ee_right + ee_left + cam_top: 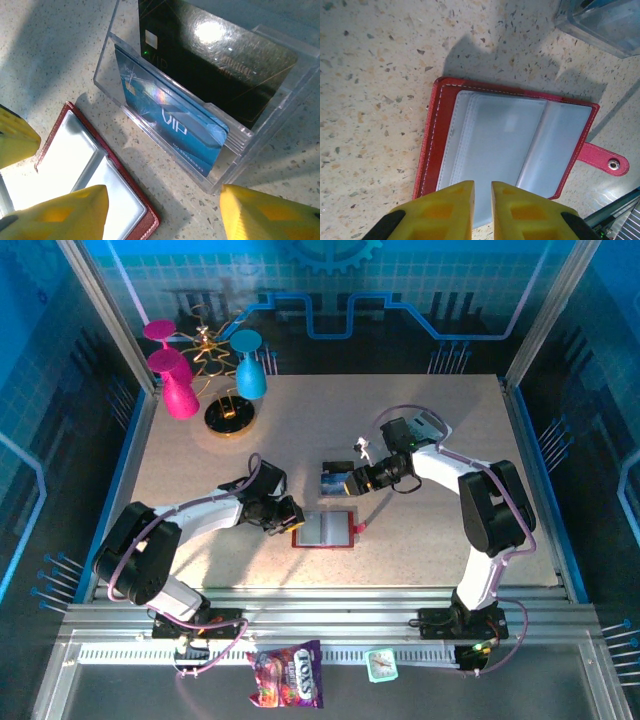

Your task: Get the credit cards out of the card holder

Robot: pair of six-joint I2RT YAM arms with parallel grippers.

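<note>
Speckled table [440, 440] — left gripper [481, 200] nearly closed over card holder [495, 145].

**Both arms reached inward, low over the table**

The left arm stretches right from its base, wrist bent down, the left gripper [290, 517] with yellow fingers [440, 212] nearly closed, a thin gap between them. The right arm folds back leftward at the elbow, the right gripper [352, 481] spread wide, fingers [265, 212] well apart.

"VIP" on blue card [170, 120], black card [220, 60]
</note>
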